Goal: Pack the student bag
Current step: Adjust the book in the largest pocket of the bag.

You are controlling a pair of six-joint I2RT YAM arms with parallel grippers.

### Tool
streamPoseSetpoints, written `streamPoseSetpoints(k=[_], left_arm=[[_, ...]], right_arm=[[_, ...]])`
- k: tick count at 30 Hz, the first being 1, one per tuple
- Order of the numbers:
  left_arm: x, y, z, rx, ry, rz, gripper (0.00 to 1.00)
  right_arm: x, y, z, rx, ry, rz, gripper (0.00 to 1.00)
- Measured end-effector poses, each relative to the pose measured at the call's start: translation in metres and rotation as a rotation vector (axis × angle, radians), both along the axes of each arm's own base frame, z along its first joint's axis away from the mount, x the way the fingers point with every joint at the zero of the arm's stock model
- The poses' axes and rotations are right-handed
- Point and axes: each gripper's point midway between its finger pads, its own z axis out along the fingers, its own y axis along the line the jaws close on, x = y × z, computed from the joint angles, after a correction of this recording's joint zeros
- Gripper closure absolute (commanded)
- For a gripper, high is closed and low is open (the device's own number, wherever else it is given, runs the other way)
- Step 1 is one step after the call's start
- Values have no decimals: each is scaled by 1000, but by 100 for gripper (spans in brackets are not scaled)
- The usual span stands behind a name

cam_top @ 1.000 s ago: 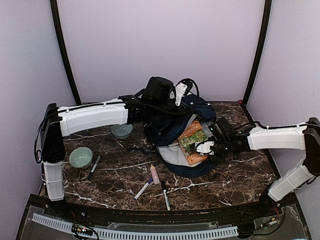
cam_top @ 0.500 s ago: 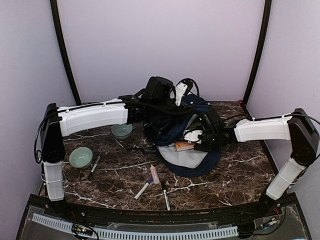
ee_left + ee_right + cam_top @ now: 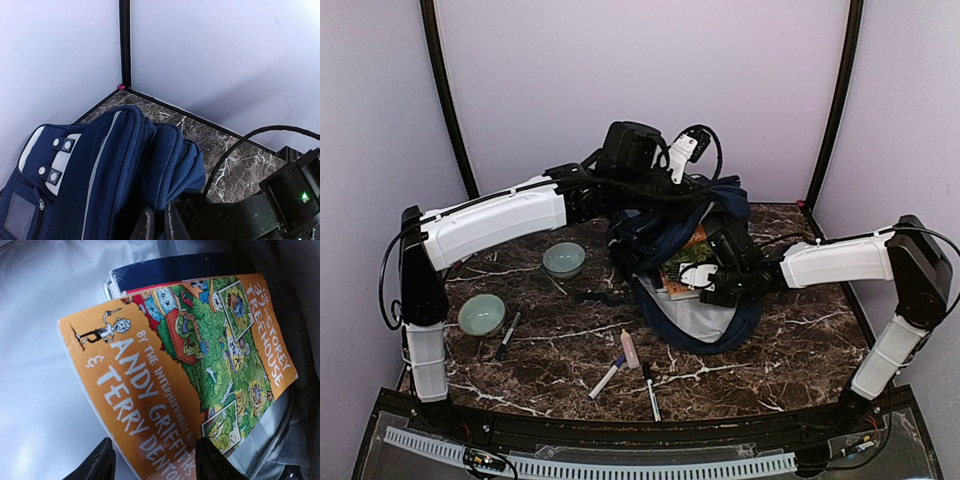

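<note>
The student bag (image 3: 642, 250) stands slumped on the bench (image 3: 800, 330), its mouth gaping toward the right pincer (image 3: 156, 462). The left pincer (image 3: 156, 226) sits at the bag's top edge, pinched closed on a fold of the navy fabric. Seen from its wrist, the bag spreads out ahead and to the left of the fingers, with a reflective stripe and the white-grey patch facing up.

The right pincer is at the bag's mouth, with grey lining ahead of it and to either side. Its fingers (image 3: 102, 462) stand partly apart, astride the near corner of an orange paperback (image 3: 190, 365) that lies tilted just in front of them, inside the opening. Whether those fingers press on the paperback or merely flank it cannot be told. Farther from this pincer, a dark-blue notebook (image 3: 160, 270) lies under the paperback, against the lining.

Two pale-green bowls (image 3: 563, 260) and several pens (image 3: 650, 392) lie on the bench, well apart from both pincers.
</note>
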Motion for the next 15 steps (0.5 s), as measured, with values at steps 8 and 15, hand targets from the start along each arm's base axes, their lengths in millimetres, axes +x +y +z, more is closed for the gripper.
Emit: streamPoseSetpoints(k=[8, 15], left_arm=[[-11, -4, -4, 5, 36, -53, 100], [-12, -4, -7, 7, 52, -55, 100]], right_arm=[[4, 1, 0, 22, -19, -24, 46], [36, 9, -4, 11, -128, -90, 46]])
